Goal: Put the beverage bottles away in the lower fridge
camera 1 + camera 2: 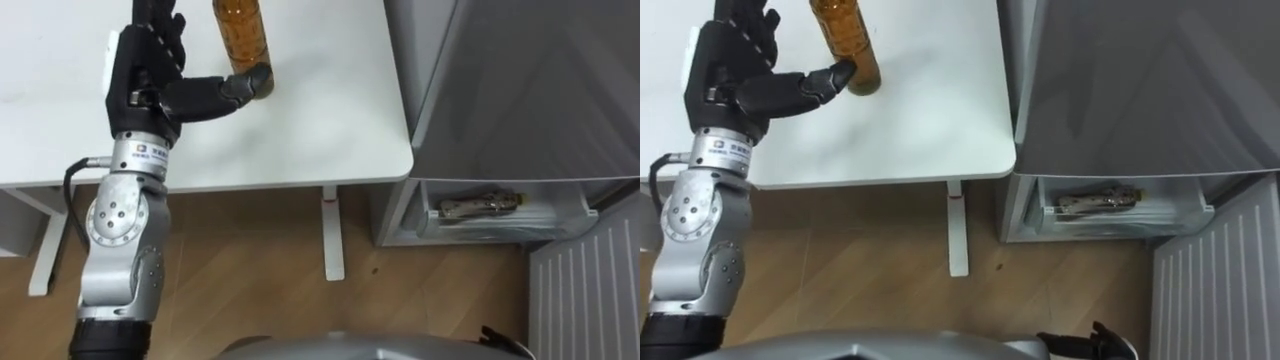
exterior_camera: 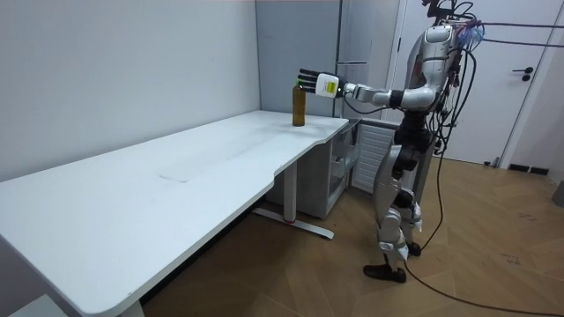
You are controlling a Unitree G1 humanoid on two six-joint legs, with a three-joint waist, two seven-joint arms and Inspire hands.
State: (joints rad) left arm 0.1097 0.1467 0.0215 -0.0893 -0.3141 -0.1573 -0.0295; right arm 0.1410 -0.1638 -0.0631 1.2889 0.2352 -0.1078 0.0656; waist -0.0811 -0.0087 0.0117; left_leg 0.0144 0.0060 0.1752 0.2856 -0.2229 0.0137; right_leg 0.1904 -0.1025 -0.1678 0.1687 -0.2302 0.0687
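Bottle of amber drink (image 1: pixel 243 35) stands on the white counter (image 1: pixel 300 140), the robot's left hand (image 1: pixel 150 70) beside it with fingers (image 1: pixel 160 22) spread and thumb well above its base. A secure lift likely needs a mid-body wrap before turning to the lower fridge drawer (image 1: pixel 500 215).

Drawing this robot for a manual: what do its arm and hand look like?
The left hand is black, with a white tag on its back. The left arm is silver metal with round joint caps, a printed wrist band and a black cable loop.
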